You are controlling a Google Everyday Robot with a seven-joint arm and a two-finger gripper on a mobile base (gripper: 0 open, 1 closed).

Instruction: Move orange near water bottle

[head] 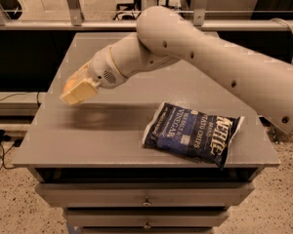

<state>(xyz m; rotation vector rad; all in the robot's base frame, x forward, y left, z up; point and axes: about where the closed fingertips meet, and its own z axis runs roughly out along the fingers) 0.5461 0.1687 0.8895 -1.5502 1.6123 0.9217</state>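
My gripper (74, 90) hangs above the left part of the grey table (107, 135), at the end of the white arm that reaches in from the right. Its pale fingers (79, 92) are shut on the orange (70, 84), a small round orange fruit that shows only partly between them. The orange is held clear of the tabletop, with a dark shadow under it. The water bottle is hidden, most likely behind the arm at the back of the table.
A blue chip bag (193, 133) lies flat on the right front of the table. The table has drawers (146, 199) below its front edge. A rail and dark shelving (39, 26) run behind the table. Cables lie on the floor at the left.
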